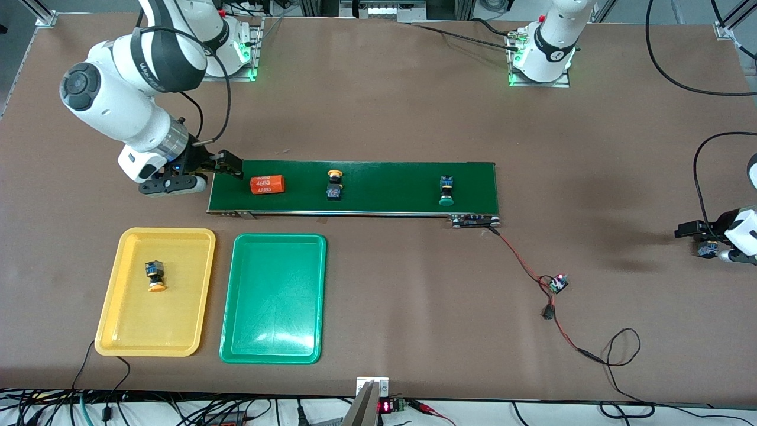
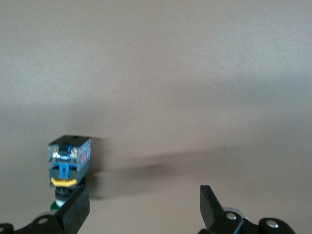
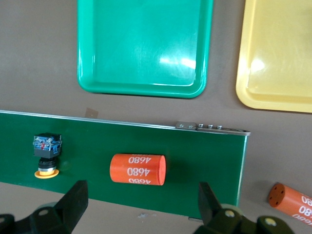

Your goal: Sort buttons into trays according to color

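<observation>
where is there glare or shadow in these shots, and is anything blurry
Front view: bright glare patch on the green tray, soft dark shadows on the table near the left gripper. Right wrist view: white highlights on the green tray and the yellow tray. Left wrist view: a long shadow beside the button, which looks slightly soft.

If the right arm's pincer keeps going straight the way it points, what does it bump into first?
Probably the end of the conveyor belt. The right pincer, open at the belt's end, points nearly straight down at it, and the orange cylinder lies further along the belt, out of its line. The yellow-capped button is further still.
</observation>
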`<state>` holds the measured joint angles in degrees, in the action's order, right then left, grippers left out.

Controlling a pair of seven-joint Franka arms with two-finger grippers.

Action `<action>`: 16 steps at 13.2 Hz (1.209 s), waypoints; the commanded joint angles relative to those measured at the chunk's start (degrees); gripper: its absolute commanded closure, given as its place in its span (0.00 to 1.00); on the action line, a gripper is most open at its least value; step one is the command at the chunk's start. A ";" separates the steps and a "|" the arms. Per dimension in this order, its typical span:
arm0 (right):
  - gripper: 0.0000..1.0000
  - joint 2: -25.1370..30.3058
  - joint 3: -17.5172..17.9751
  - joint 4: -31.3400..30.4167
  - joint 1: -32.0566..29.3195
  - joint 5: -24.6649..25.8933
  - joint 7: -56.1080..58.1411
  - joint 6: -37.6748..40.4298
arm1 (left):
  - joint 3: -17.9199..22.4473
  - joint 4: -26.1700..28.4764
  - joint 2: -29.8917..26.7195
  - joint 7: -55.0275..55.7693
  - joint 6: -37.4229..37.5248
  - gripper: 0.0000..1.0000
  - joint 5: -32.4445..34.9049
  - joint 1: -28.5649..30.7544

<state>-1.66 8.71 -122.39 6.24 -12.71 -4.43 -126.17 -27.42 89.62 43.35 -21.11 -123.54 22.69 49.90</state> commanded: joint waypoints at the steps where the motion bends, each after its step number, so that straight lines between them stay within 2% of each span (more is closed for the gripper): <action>1: 0.00 -0.88 0.08 -1.01 1.75 -1.27 -2.41 -2.40 | 1.57 -2.79 1.57 -5.32 0.67 0.00 1.30 -0.33; 4: 0.00 -2.47 0.08 -1.01 3.78 -1.18 -5.76 -3.20 | 2.99 -7.43 4.89 -10.17 0.76 0.00 1.21 -0.77; 11: 0.00 -5.45 0.08 -0.66 6.59 -1.18 -13.40 -4.17 | 3.16 -11.75 9.29 -16.32 0.67 0.00 1.13 -0.77; 16: 0.00 -7.12 0.08 -0.40 7.56 -1.09 -14.72 -5.04 | 3.25 -12.10 9.65 -16.94 0.76 0.00 1.21 -0.95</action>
<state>-8.13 8.82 -122.92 12.96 -13.04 -17.95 -129.96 -24.36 79.64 51.41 -37.11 -123.54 22.70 49.66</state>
